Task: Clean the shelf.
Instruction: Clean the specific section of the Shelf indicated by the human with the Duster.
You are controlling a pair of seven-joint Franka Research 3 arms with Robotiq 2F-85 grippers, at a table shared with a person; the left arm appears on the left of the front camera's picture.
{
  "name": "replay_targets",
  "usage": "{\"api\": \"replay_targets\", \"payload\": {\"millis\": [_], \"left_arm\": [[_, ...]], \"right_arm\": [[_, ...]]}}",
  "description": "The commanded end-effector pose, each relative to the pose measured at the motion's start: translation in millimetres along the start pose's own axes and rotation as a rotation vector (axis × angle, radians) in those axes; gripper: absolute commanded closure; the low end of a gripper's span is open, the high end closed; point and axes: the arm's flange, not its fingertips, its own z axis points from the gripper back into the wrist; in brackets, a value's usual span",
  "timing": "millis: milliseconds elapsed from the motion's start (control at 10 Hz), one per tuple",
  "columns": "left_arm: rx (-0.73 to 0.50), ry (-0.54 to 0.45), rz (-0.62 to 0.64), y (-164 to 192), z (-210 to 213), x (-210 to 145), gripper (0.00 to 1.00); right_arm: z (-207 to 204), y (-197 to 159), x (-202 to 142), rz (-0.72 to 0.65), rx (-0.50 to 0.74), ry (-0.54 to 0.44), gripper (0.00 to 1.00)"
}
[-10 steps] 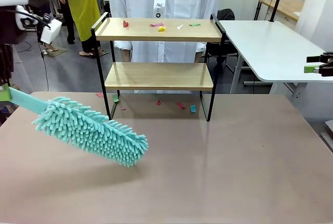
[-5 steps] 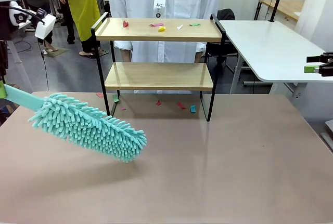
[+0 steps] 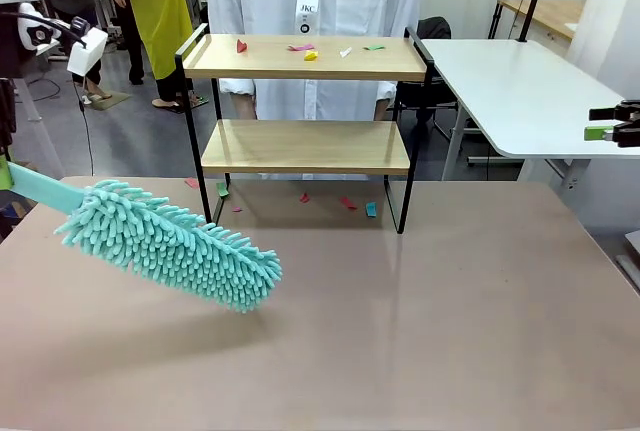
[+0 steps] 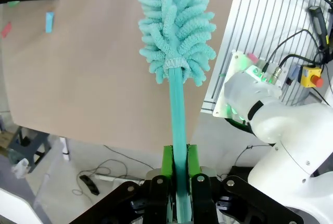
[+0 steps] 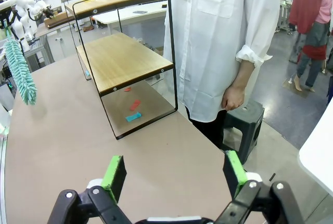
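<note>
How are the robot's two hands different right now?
The left gripper has its jaws shut on the handle of the teal duster; the right gripper has its jaws wide open, holding nothing. The left gripper is at the left side of the table; the right gripper sits far right, facing the side of the shelf. Both are black with green pads.

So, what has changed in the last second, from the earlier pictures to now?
The teal duster, clamped in the left hand, moved slightly up and toward the robot's left, then stopped. Nothing was taken or let go. The right hand stayed open; the shelf and the paper scraps did not move.
</note>
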Motion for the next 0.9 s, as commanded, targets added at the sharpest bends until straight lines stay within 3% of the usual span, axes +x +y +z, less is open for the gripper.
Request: {"api": "replay_targets", "payload": {"millis": [0, 800], "left_arm": [[-0.002, -0.002, 0.003, -1.3, 0.7, -2.9, 0.87], [-0.002, -0.002, 0.003, -1.3, 0.7, -2.9, 0.87]], "right_arm": [[-0.4, 0.5, 2.9, 0.006, -0.001, -0.001, 0.0], [-0.4, 0.5, 2.9, 0.006, -0.001, -0.001, 0.0]]}}
